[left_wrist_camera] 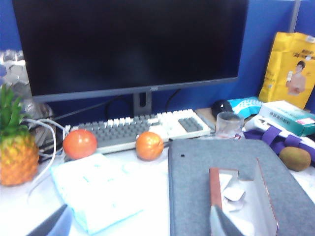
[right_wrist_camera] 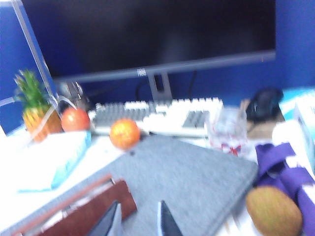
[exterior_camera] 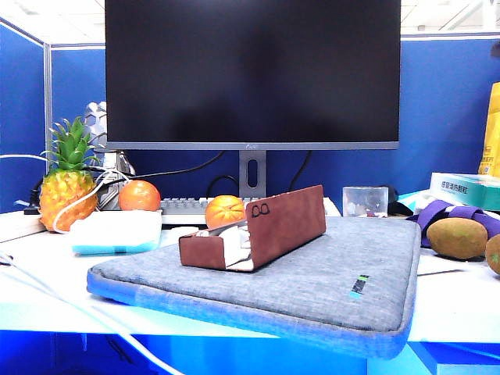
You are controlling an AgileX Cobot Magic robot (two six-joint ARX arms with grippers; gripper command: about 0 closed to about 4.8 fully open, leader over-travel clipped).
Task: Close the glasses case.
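Glasses case (exterior_camera: 254, 232) lies open at centre frame on the grey sleeve (exterior_camera: 328, 273), flap upright. Right gripper (right_wrist_camera: 140, 221) hovers beside it, jaws nearly together; left gripper (left_wrist_camera: 147, 228) barely visible, well open. Approach stage; next, push flap down

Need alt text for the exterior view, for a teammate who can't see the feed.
An open reddish-brown glasses case sits on a grey padded sleeve, its flap lid standing up. Behind it are an orange, a keyboard and a dark monitor; a pineapple stands at left. Neither pincer appears.
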